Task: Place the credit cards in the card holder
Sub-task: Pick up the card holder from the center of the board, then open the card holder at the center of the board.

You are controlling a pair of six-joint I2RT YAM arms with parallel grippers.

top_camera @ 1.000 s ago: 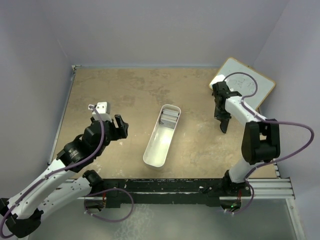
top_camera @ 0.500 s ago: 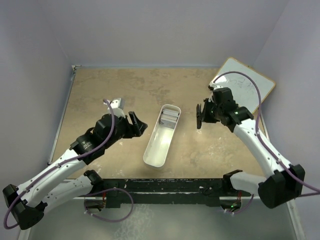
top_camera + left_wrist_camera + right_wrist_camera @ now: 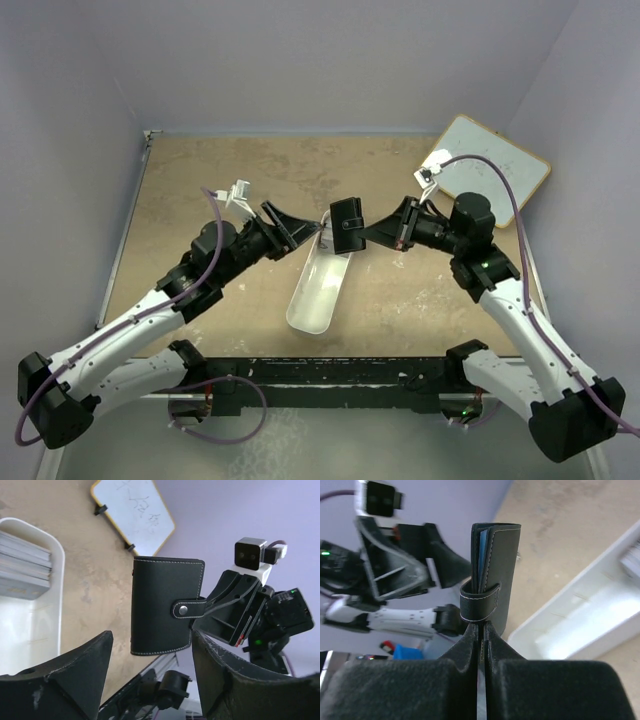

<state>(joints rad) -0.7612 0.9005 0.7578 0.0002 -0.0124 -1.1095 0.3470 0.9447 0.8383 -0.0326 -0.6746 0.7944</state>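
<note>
The card holder (image 3: pixel 347 225), a black folded wallet with its snap tab fastened, hangs in the air above the far end of the white tray (image 3: pixel 312 303). My right gripper (image 3: pixel 374 236) is shut on its edge at the tab (image 3: pixel 479 605). My left gripper (image 3: pixel 297 229) is open, its fingers on either side of the holder's lower edge (image 3: pixel 161 647) and short of touching it. The credit cards (image 3: pixel 22 570), a grey stack, lie in the tray's far end (image 3: pixel 331 250), partly hidden by the holder in the top view.
A small whiteboard (image 3: pixel 492 168) with a yellow rim leans at the back right corner. The table is tan board with purple walls on three sides. The black rail with the arm bases runs along the near edge (image 3: pixel 330 378).
Both arms swung in towards the middle. The right one carried the card holder from the right side to above the tray's far end; the open left gripper came right to meet it.
</note>
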